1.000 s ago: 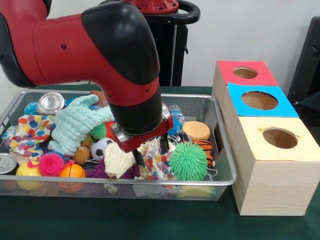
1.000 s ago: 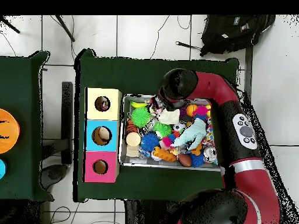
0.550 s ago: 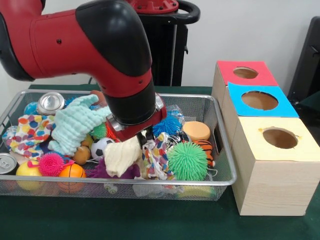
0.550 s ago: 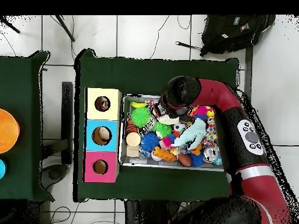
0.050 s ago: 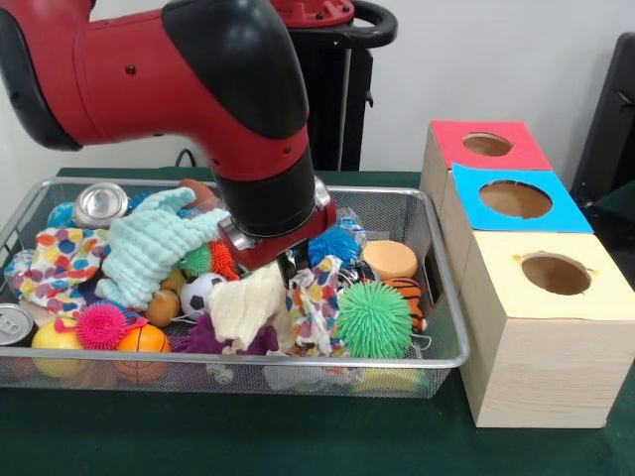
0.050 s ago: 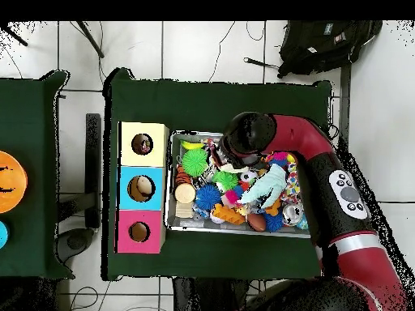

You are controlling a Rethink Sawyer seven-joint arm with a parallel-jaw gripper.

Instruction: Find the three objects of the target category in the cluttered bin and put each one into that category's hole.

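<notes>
My gripper (image 5: 295,270) is low in the wire bin (image 5: 442,297), right of its middle, and looks shut on a patterned cloth (image 5: 317,305) that hangs up to it in a peak. A cream cloth (image 5: 248,307) leans beside it on the left. The jaws are mostly hidden by the black wrist and the two cloths. In the overhead view the arm's black elbow (image 6: 243,134) covers the gripper. Three wooden boxes stand right of the bin, each with a round hole: red top (image 5: 526,154), blue top (image 5: 566,210), yellow top (image 5: 496,273).
Clutter fills the bin: a mint cloth (image 5: 149,248), a green spiky ball (image 5: 373,319), an orange disc (image 5: 389,260), a dotted cloth (image 5: 60,260), two cans (image 5: 99,203), a pink spiky ball (image 5: 102,324), a small football (image 5: 201,292). The arm spans the bin's left half.
The gripper went from open over the patterned cloth to shut, then rose a little. The patterned cloth has come up with it.
</notes>
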